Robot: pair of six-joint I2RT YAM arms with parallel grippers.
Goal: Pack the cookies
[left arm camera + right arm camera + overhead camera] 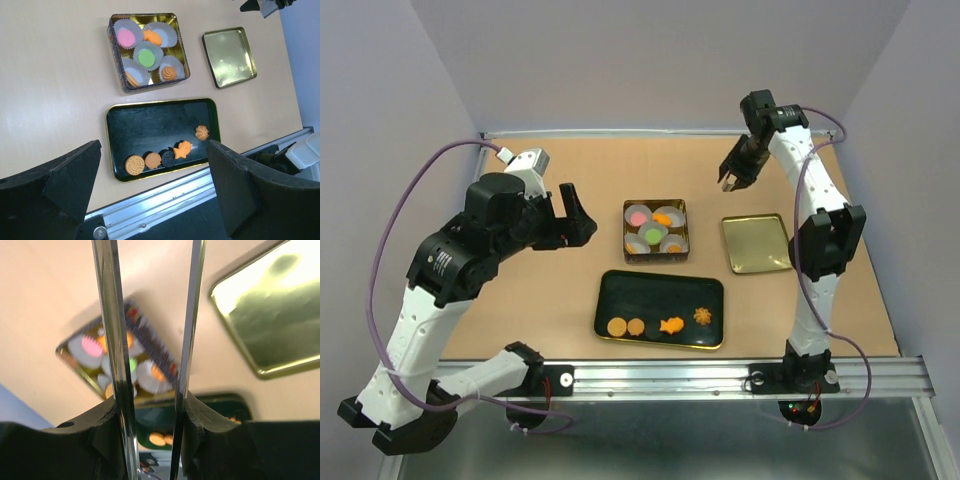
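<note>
Your left gripper (578,212) is spread wide, the cookies (134,164) on the tray (150,120) ahead of it. Your right gripper (728,182) is slightly parted and holding metal tongs.

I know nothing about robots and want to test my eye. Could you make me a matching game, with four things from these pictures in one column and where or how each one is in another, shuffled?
Things
1. pink cookie
2. fish-shaped cookie
3. gold lid
4. left gripper

Places or states
A. on the black tray, near its front edge
B. open, holding nothing
C. in a paper cup inside the tin
D. flat on the table, right of the tin, nothing in it

Pairs: 1-C, 2-A, 3-D, 4-B
</note>
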